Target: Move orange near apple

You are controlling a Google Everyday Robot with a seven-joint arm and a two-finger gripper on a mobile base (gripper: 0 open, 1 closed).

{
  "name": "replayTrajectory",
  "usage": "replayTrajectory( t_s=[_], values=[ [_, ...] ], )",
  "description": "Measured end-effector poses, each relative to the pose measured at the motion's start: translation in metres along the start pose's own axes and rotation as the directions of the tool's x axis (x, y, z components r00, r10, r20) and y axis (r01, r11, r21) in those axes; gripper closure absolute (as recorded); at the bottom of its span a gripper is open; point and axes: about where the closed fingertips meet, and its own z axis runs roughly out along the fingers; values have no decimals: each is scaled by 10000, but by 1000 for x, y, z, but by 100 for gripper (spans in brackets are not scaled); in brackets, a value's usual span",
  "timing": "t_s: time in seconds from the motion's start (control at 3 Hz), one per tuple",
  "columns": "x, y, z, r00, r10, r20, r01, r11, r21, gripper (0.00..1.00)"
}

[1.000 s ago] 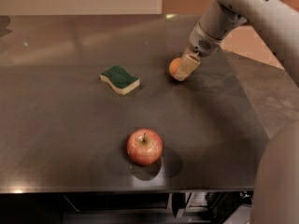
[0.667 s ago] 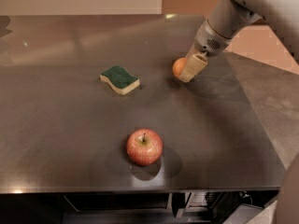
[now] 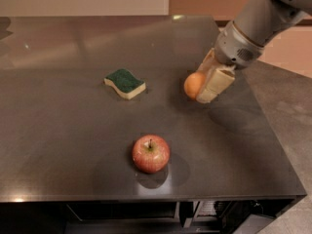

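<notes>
While the grey arm [image 3: 258, 26] reaches in from the upper right corner of the view, the gripper [image 3: 205, 83] sits over the right half of the dark, glossy table [image 3: 58, 130], its beige fingers [image 3: 218, 83] closed around the orange [image 3: 194, 85]. The orange shows on the left side of the fingers, about half of it in plain sight and the rest hidden behind the near finger. Whether the fruit touches the tabletop or hangs just above it cannot be told from this view; a soft dark shadow lies on the surface below and to the right of the gripper. The apple [image 3: 151, 153] stands upright near the front edge of the table, stem up, red with yellowish streaks, well apart from the orange and lower left of it in the view. A sponge [image 3: 125, 83] with a green top and a pale yellow base lies flat to the left of the orange, at about the same depth on the table, touching neither fruit.
</notes>
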Motion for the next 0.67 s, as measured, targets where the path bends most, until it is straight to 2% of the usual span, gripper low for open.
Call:
replayTrajectory(
  t_s=[0.33, 0.67],
  values=[
    [-3, 41, 5, 9980, -624, -33, 621, 9958, -675, 100],
    [-2, 72, 19, 9939, -1097, -77, 1079, 9864, -1239, 100]
  ],
)
